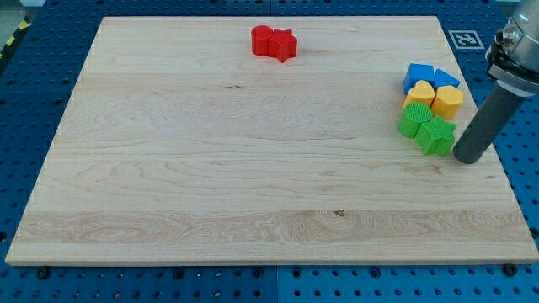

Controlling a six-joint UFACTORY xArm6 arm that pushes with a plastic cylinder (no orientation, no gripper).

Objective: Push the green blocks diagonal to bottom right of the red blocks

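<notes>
Resting just right of the green star block (437, 135), my tip (468, 158) looks barely apart; no fingers, nothing held.

Wooden table top (253, 168) carries blocks — red (274, 42), blue (428, 77), yellow (434, 98), green (427, 127).

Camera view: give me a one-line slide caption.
My tip sits just right of the two green blocks, clustered with yellow blocks and blue blocks; red blocks lie near the board's top.

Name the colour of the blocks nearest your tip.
Green, just left of my tip in the camera view.
</notes>
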